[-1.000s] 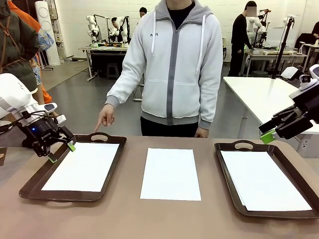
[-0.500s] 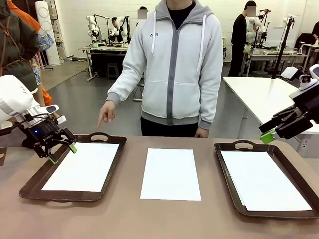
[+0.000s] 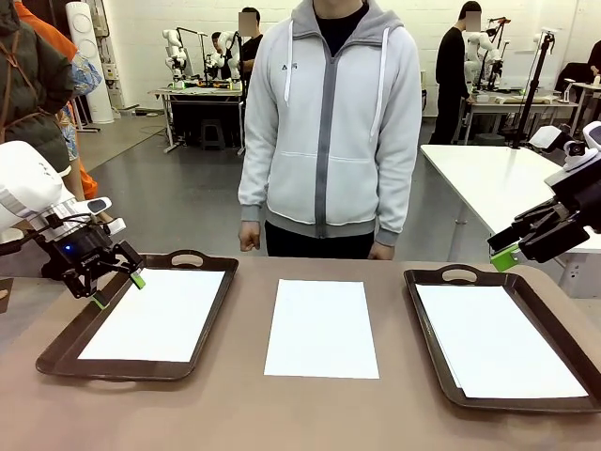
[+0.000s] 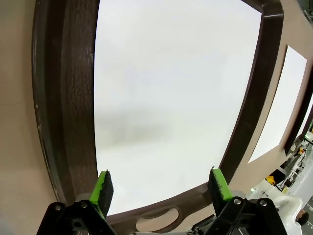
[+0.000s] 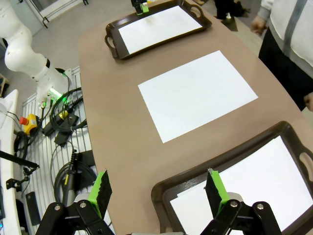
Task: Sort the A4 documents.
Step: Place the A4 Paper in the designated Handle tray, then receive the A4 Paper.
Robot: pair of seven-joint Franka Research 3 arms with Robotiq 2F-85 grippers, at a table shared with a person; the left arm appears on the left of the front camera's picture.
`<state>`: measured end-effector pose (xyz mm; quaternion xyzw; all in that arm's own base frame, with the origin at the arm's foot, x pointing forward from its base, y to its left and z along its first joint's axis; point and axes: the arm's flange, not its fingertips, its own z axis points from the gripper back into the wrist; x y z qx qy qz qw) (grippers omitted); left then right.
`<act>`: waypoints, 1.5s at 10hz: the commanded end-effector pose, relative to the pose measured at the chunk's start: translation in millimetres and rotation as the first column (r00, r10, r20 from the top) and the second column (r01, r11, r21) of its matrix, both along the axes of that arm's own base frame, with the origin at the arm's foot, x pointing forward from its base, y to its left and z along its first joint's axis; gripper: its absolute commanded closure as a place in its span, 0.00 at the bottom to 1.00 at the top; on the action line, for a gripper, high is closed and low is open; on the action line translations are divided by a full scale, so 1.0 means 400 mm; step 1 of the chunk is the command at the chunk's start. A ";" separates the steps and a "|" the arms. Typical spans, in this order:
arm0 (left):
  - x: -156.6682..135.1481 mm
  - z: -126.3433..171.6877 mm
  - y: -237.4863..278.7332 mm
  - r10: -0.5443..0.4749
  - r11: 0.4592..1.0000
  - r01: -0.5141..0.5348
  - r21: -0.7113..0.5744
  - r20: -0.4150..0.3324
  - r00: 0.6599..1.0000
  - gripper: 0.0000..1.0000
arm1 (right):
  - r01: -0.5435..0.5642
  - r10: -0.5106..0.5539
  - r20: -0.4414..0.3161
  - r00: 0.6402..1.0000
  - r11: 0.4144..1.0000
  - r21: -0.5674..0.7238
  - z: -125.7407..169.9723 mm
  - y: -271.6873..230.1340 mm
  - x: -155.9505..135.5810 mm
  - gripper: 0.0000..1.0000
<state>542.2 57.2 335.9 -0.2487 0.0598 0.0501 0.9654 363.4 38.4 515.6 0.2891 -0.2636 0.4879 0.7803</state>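
Note:
Three lots of A4 documents lie in a row. One white sheet [image 3: 155, 315] fills the left brown tray [image 3: 66, 343]. A single sheet [image 3: 322, 327] rests on the bare table in the middle. White sheets [image 3: 498, 338], slightly offset, lie in the right tray [image 3: 427, 329]. My left gripper [image 3: 116, 290] hovers open over the left tray's near-left rim, with nothing between its fingers; from the wrist it looks down on that sheet [image 4: 171, 98] and rim [image 4: 63, 98]. My right gripper [image 3: 505, 256] hangs open, high above the right tray's far edge, overlooking the middle sheet [image 5: 198, 93] and the right tray's paper [image 5: 254, 181].
A person in a light grey hoodie stands at the table's far edge, one hand [image 3: 249, 235] hanging down at the side. A white table [image 3: 507, 183] stands beyond my right arm. Cables and my arm's base [image 5: 34, 58] sit beside the table's edge.
The person's hand, which pointed down at the left tray's far handle, has dropped back to the side. My left gripper has sunk slightly. The right arm is still.

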 end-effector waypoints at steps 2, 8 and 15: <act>0.005 0.001 0.006 -0.019 1.000 0.019 -0.002 0.001 1.000 0.00 | -0.004 0.004 -0.004 1.000 1.000 -0.004 -0.004 0.001 -0.002 0.00; 0.005 0.001 0.006 -0.019 1.000 0.019 -0.002 0.001 1.000 0.00 | -0.004 0.004 -0.004 1.000 1.000 -0.004 -0.004 0.001 -0.002 0.00; -0.118 0.279 -0.150 -0.190 0.963 0.105 0.248 0.348 0.918 0.00 | -0.004 0.004 -0.004 1.000 1.000 -0.004 -0.004 0.001 -0.002 0.00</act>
